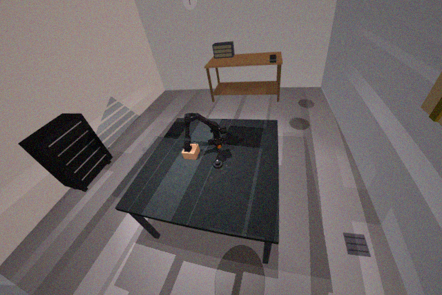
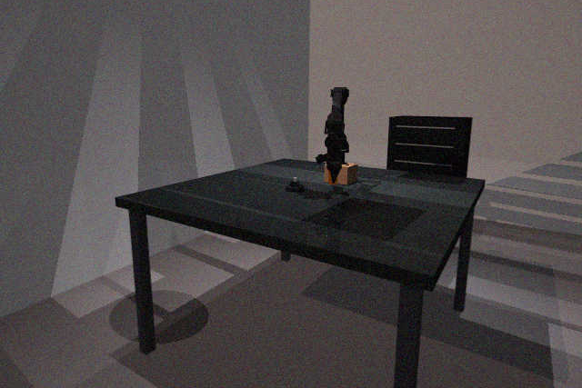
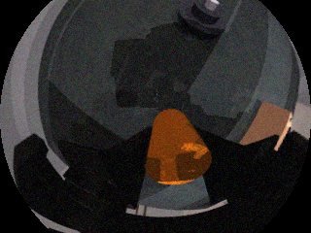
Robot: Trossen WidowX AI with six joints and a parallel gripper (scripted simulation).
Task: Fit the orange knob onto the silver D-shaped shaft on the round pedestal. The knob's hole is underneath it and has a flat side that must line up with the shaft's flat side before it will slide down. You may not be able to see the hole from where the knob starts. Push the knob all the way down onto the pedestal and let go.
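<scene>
Wooden shelf (image 1: 244,60), perhaps black dresser (image 1: 65,149)

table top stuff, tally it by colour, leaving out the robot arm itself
orange: 1, the orange tapered knob shut in the gripper
tan: 1, the tan wooden open box
black and silver: 1, the black round pedestal with its silver shaft
total: 3
</scene>
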